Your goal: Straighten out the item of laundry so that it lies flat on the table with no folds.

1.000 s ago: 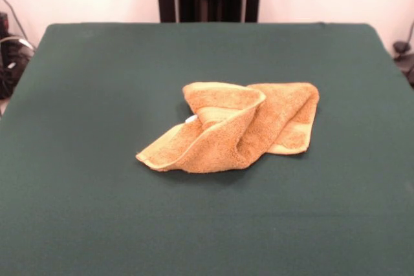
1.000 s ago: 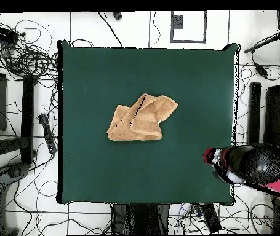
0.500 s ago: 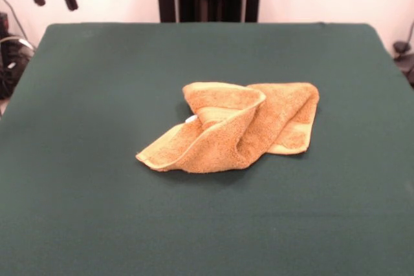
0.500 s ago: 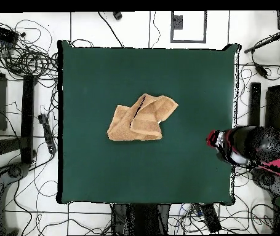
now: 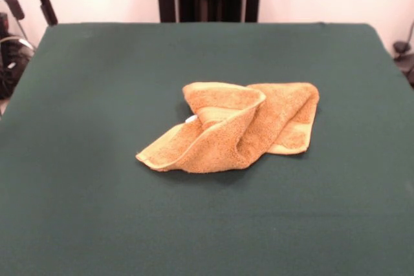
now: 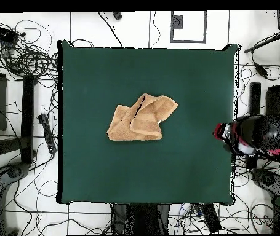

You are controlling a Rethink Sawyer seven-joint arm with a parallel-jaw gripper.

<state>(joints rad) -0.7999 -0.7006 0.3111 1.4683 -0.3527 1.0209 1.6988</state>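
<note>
The towel (image 5: 229, 126) sits near the middle of the green desk (image 5: 97, 211), with bare cloth on every side of it. It is not flat. It is bunched up and folded over itself, with one flap lying across the top and a pointed corner sticking out toward one side. A tiny bit of a white tag (image 5: 191, 119) peeks out from under a fold. The folds are probably why the towel takes up so little room, and it looks like all of the job is left to do. The robot's hand (image 5: 30, 7) is far from the towel. It hangs in the air about halfway along a side of the desk, just past the edge, and touches nothing. Its two dark fingers (image 5: 46, 7) point down with a clear gap between them, so the hand is open and holds nothing. From above, the red and black arm (image 6: 253, 136) sits by the side edge of the desk, well apart from the towel. The hand likely needs to come over the desk and down to a loose corner of the towel first.
</note>
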